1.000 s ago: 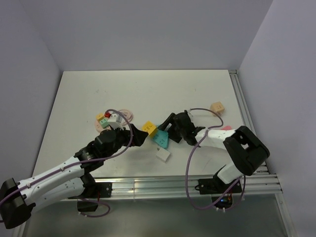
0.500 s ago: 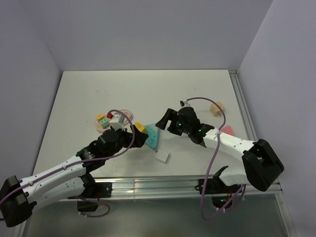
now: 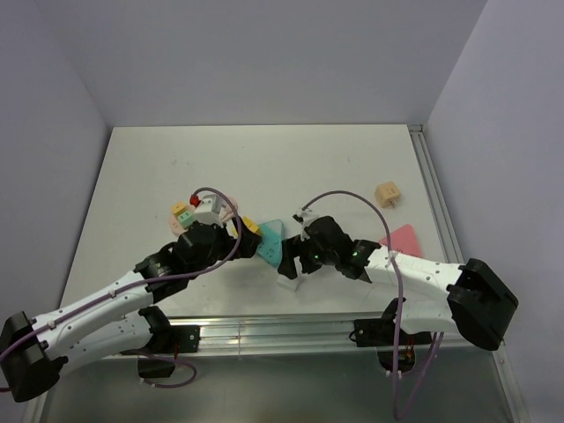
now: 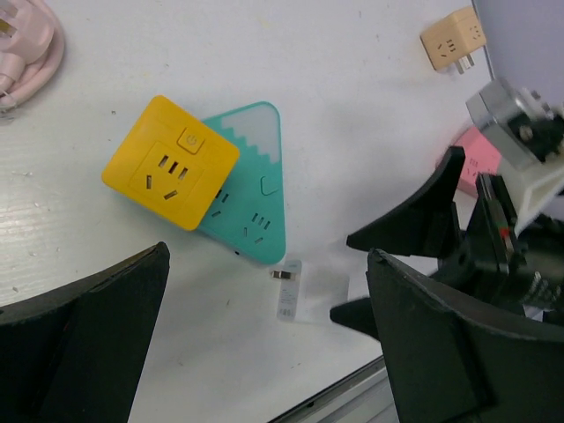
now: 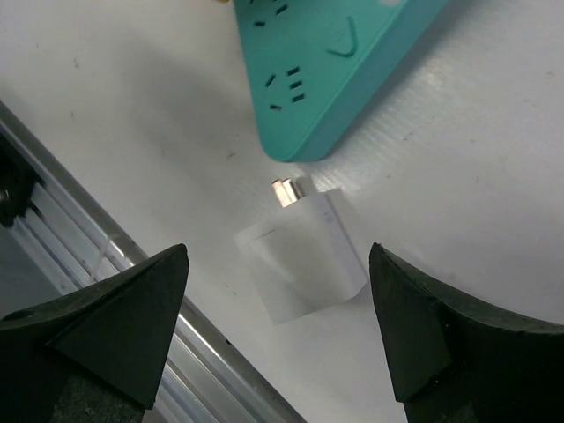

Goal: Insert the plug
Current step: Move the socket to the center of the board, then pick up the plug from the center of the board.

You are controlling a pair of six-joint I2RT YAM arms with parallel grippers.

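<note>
**Plug location relative to the two open grippers**

We locate the plug (image 3: 187, 215) just off the teal socket's corner. It is a small white block with a metal prong. In the top view it is too small for us to read its prongs or its long axis. Both wrist cameras show it.

The left gripper (image 4: 269, 260) stands wide open and holds nothing. It points rightward toward the yellow cube socket (image 4: 170, 174), so the plug lies ahead of its jaws, past the sockets. We judge the right arm the nearer one.

The yellow cube socket rests against the teal triangular socket (image 4: 251, 189). Just off the teal socket's corner lies the plug, a white block (image 5: 304, 256) with one metal prong showing.

The right gripper (image 3: 295, 264) hovers over that white block with one finger on either side, jaws wide apart, gripping nothing. The plug lies directly below it, between its open fingers.
</note>
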